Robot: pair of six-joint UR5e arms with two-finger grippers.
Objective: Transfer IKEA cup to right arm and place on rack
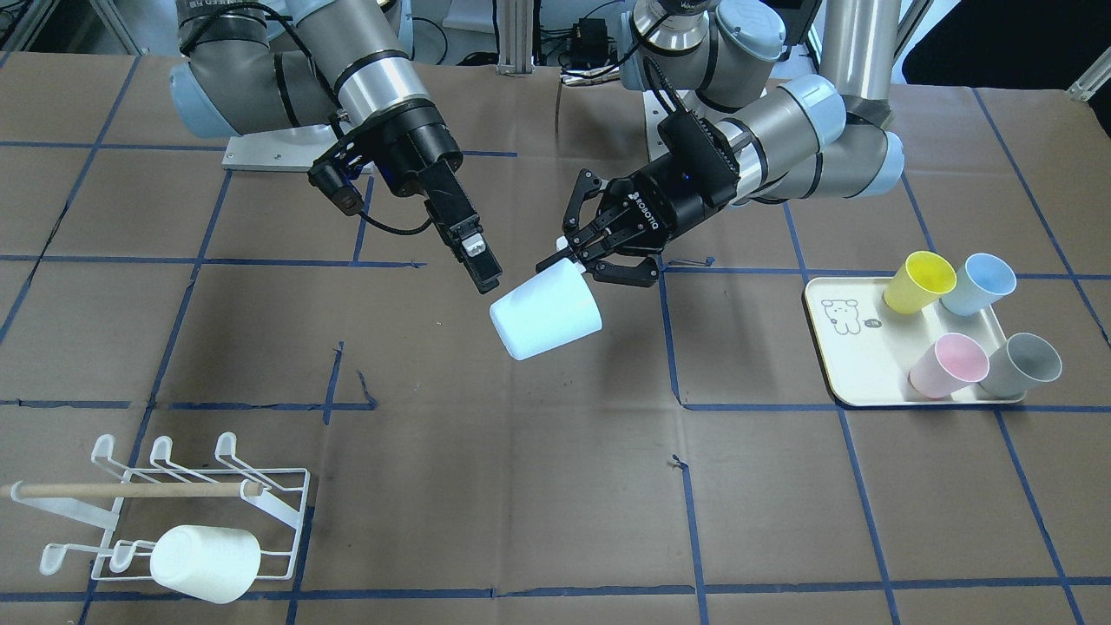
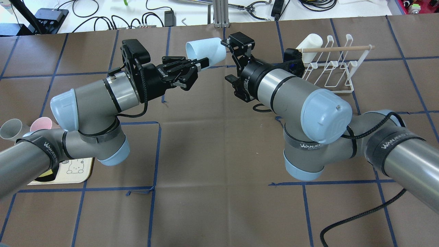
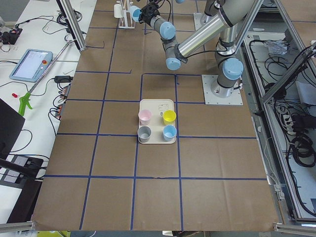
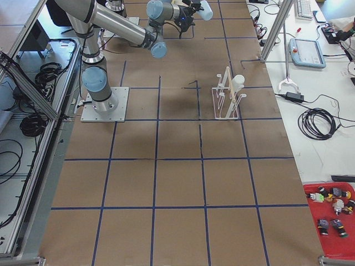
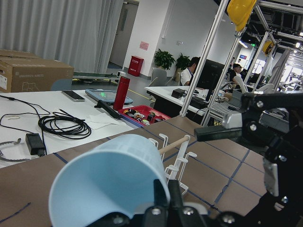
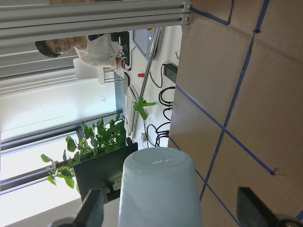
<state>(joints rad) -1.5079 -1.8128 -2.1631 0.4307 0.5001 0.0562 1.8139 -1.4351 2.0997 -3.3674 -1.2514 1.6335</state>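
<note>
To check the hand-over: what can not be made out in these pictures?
- Overhead: fingertips of the right gripper, hidden behind its own wrist.
- Overhead: tray, mostly covered by the left arm.
- Side views: both grippers and blue cup, too small.
- Left wrist view: left gripper, cut off by the bottom edge.

One camera looks forward and down over my shoulders; another faces me steeply from across the tabletop (image 1: 555,521). Two more watch from high at either end, far off. Both wrist cameras sit close, sharing the pale blue cup (image 6: 156,189).
</note>
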